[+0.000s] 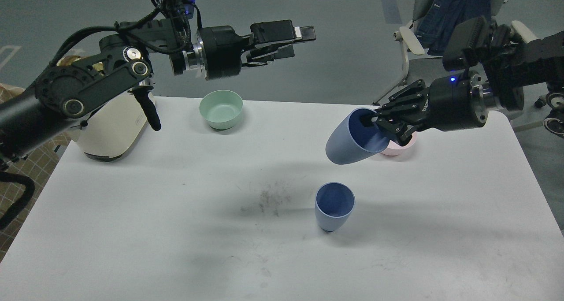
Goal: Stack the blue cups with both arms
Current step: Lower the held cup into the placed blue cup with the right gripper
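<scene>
One blue cup point(333, 207) stands upright on the white table point(176, 213), a little right of centre. My right gripper point(380, 125) is shut on the rim of the second blue cup point(348, 143), with one finger inside it. That cup is tilted, base down-left, and hangs above and slightly right of the standing cup. My left gripper point(297, 39) is held high over the table's far edge, pointing right. Its fingers are nearly wide open and hold nothing.
A mint-green bowl point(221, 110) sits at the back centre-left. A pink bowl point(401, 146) is mostly hidden behind the held cup and right gripper. A cream appliance point(112, 129) stands at the back left. A chair with a denim jacket point(458, 10) is behind the table.
</scene>
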